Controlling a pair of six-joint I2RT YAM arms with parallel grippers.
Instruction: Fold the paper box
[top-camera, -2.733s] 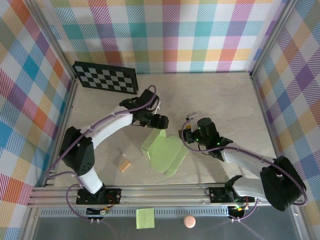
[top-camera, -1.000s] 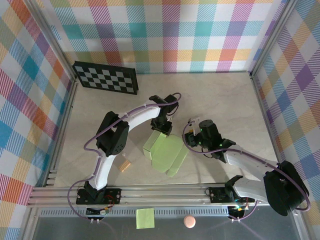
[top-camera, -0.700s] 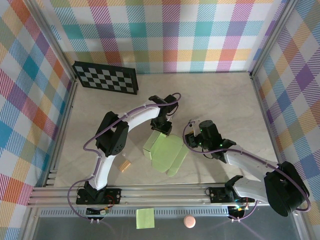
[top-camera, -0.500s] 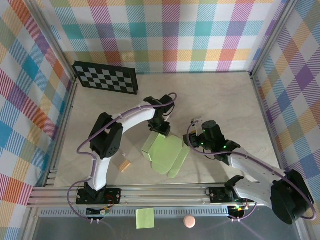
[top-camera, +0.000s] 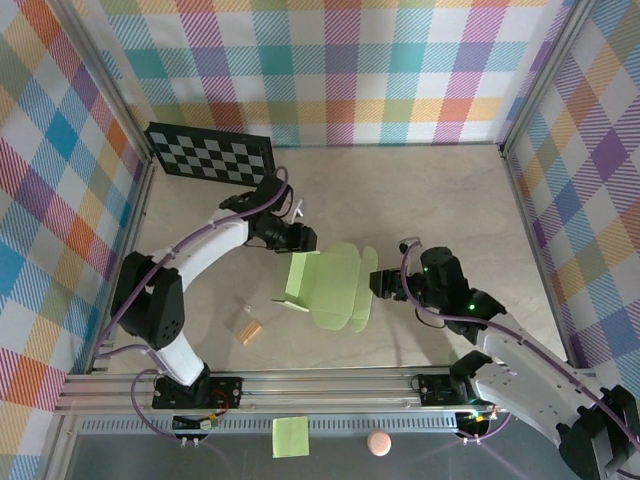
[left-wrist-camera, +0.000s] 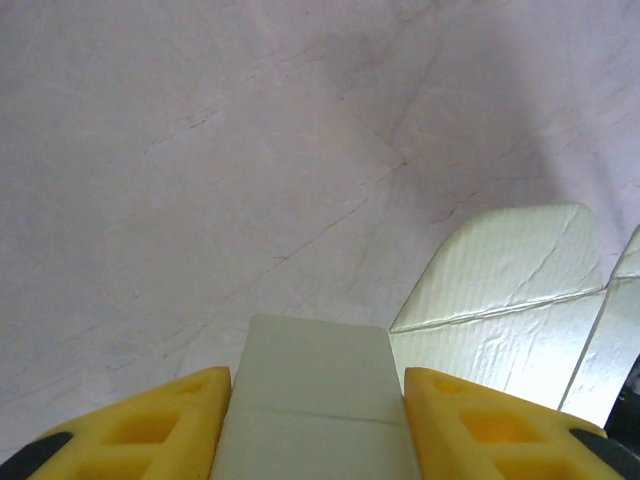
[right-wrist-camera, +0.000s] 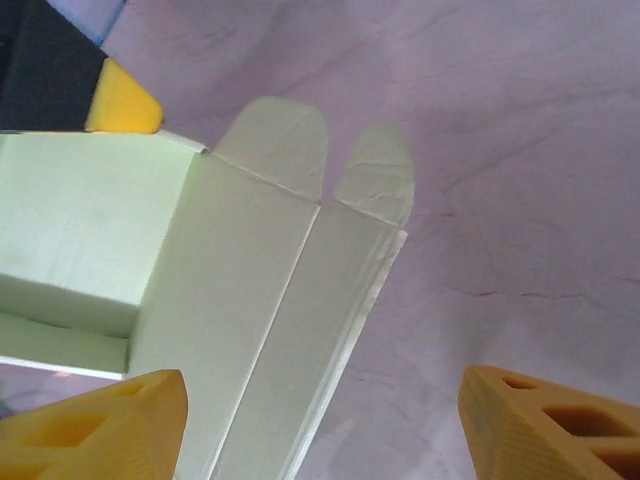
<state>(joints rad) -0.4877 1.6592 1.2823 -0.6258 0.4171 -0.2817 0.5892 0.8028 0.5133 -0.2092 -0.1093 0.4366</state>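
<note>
Now, pale lime-green card paper box (top-camera: 325, 285), flap pinched by left gripper (left-wrist-camera: 315, 380), right gripper (right-wrist-camera: 322, 385) alongside, spread empty.

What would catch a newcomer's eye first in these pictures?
A partly folded lime-green box sits mid-table, with the left gripper clamped on its far-left flap. The right gripper is open at the box's right edge. A checkerboard stands out at the far left, against bright plaid walls.
</note>
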